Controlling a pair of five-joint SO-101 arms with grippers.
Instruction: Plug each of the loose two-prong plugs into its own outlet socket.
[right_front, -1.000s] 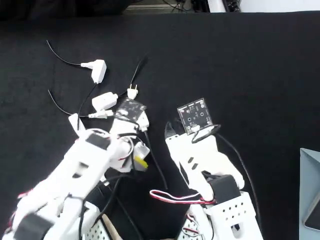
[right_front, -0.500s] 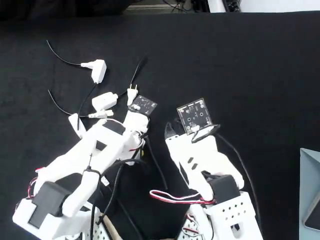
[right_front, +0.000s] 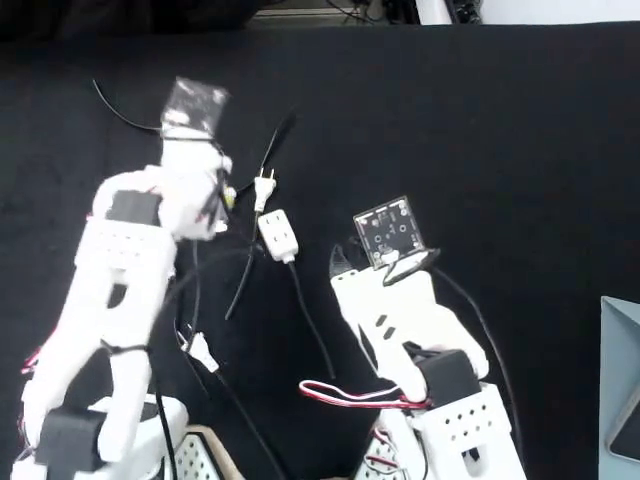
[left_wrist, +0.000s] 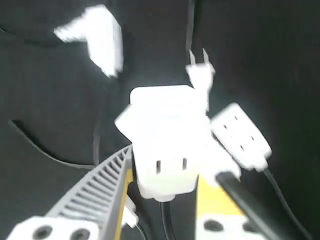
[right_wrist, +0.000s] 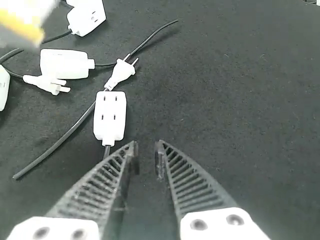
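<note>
- The left hand (left_wrist: 165, 162) is clamped on a white outlet block (left_wrist: 162, 125), which looks lifted clear of the counter (right_front: 480, 130). The two slots I can see sit on the face turned back toward the wrist, and a black cord drops away between the fingers.
- Just beyond the block, down on the counter, lies the loose plug (left_wrist: 200, 75), with its prongs pointing away from the left hand.
- Block and plug therefore sit back to back. I reckon one of them has to be turned round before prongs can meet slots.
- The outlet strip (left_wrist: 241, 137) lies sockets-up at the plug's tail end, roughly in line with it. They are so close that I cannot tell whether they touch.
- The right hand (right_wrist: 146, 147) hangs low over the counter, empty, with only a narrow gap between its fingers. The strip lies near and ahead and to the left of it, and the plug is past the strip's far end.
- From above, the plug lies between the two arms, its long axis running toward the far edge, prongs at the far end.
- The right hand is the nearer to the strip and, being free, seems to me better placed to steady it.
- A second plug (right_wrist: 47, 82) lies farther off, beside a white adapter (right_wrist: 65, 62).
</note>
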